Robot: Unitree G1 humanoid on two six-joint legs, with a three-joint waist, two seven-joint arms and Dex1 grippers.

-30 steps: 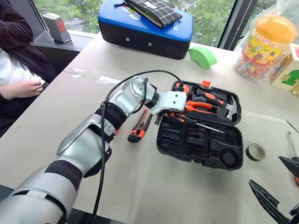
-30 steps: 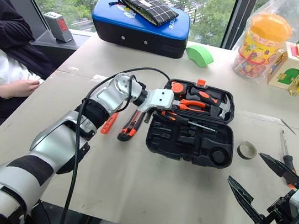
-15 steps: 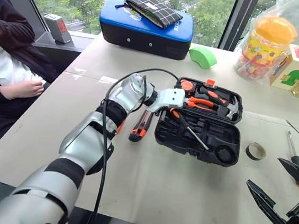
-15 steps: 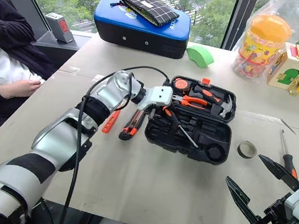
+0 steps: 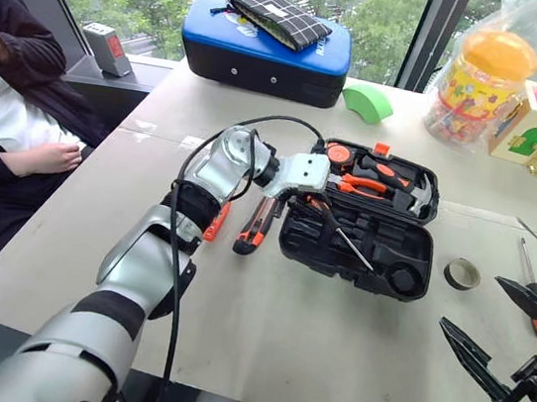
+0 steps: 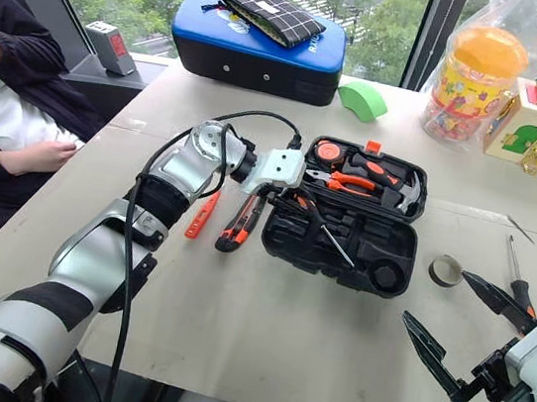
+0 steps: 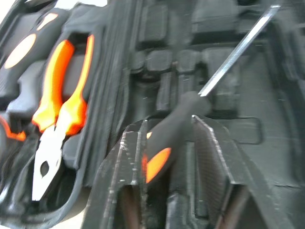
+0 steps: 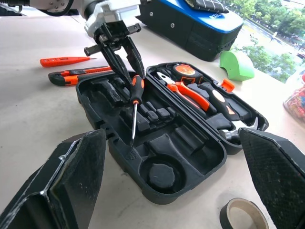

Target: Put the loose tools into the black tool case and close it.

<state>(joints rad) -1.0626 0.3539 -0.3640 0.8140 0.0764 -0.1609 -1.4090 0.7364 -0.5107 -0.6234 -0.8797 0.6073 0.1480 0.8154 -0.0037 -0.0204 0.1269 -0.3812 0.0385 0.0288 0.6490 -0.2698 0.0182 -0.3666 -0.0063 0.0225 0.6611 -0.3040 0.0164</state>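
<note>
L claw (image 8: 125,56) grips 1 screwdriver (image 8: 135,98) by its handle, shaft angled across the black tool case (image 6: 393,278); align w/ a recess before letting go. R claw (image 6: 474,340) open, idle.

Head pair: set high, angled forward and down across the table (image 5: 259,340), the right eye shifted slightly sideways, both sharing the open tool case (image 5: 407,281), the blue-topped case (image 6: 255,49) at the far edge and the window beyond. Left wrist: pressed very close above the tool case's recesses, along its own fingers. Right wrist: low over the near right of the table, facing far-left, catching the same tool case and the left gripper (image 8: 125,57).
</note>
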